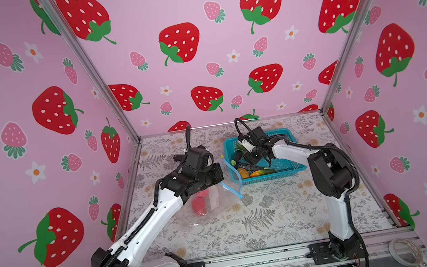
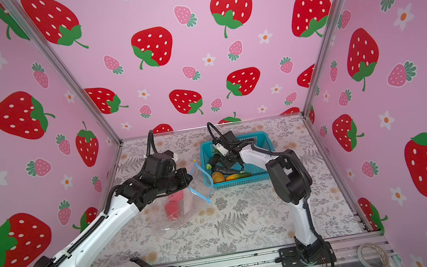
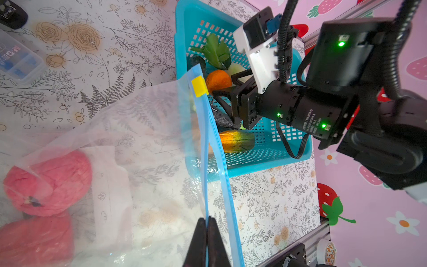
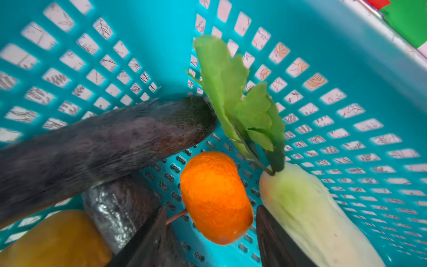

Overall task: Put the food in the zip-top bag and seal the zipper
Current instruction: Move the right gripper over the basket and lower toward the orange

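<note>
Left end effector [image 3: 206,240], pressed together, pinches the zipper [image 3: 213,143] of the bag [image 1: 207,215]. The bag lies on the tabletop [image 1: 276,216], near-left of the basket [image 1: 270,176], with two red lumps [image 3: 50,180] inside. Right end effector [image 4: 211,208], spread, straddles the orange [image 4: 215,185] in the basket, seemingly without contact.

We see the widest free room on the bare table [image 1: 262,218] in front of the teal basket [image 1: 270,178] and right of the zip-top bag [image 1: 215,211]; the bag's mouth gapes only narrowly, facing the basket's near corner, its zipper [image 3: 203,138] pinched in the closed left gripper [image 3: 207,220], whose arm bars the approach from the left. Inside the basket room is tight; the right gripper [image 4: 213,215] stands with jaws parted astride the orange [image 4: 215,191]; the white radish [image 4: 307,208] lies just beside one finger, the dark eggplant [image 4: 104,143] crowds the other side, and the basket walls hem all in.
</note>
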`<state>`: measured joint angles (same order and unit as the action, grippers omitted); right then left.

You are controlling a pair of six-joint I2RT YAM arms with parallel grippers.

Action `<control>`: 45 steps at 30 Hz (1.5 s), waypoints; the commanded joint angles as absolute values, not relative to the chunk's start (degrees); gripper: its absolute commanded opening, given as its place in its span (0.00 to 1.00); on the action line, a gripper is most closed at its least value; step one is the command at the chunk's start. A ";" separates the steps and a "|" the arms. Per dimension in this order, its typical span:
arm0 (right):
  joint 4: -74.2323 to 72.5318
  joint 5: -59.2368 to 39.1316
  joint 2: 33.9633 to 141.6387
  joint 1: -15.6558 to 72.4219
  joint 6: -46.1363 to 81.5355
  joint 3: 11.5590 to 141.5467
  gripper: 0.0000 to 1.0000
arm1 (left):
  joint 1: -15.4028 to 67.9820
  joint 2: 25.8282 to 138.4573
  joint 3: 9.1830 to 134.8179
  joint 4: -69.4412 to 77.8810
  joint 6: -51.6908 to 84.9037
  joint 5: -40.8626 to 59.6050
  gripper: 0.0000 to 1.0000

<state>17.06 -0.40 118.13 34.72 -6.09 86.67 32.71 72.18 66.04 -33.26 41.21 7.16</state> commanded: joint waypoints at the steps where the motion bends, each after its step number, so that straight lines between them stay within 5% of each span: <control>1: 17.93 0.07 119.69 34.54 -6.77 88.85 0.64 | 32.46 72.42 67.54 -32.77 41.22 7.55 0.07; 19: 17.38 -0.53 119.42 34.54 -5.14 88.86 0.54 | 32.43 72.07 66.81 -32.68 41.19 7.49 0.07; 45: 16.45 -1.67 113.36 34.54 -3.78 84.60 0.52 | 32.29 71.46 65.61 -32.36 41.21 6.89 0.07</control>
<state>16.51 -0.95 115.24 34.72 -4.10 85.95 32.60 72.16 66.04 -33.23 41.21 7.11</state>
